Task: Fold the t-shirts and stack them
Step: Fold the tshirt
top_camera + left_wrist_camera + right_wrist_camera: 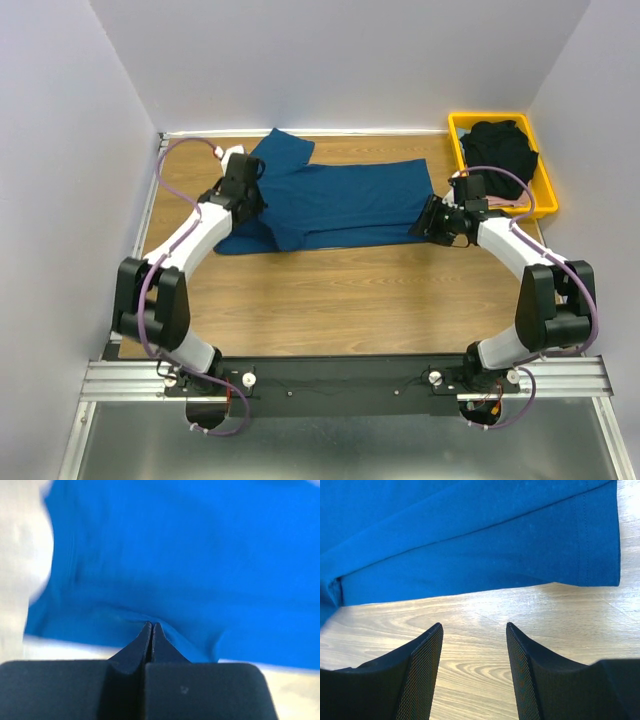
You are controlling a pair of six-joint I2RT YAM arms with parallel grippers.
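T-shirt pinched in left jaws, beyond right jaws.

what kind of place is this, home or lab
Probably a lab robot cell: plain walls box in the table, the left arm and right arm sit on a metal rail, with a blue t-shirt between them.

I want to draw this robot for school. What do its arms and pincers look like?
The left arm and right arm have smooth white tubes joined by chunky black joints. A thin purple cable loops along each one. The left pincer and right pincer are black with two pointed wedge fingers; the right one's pads have a fine mesh pattern.
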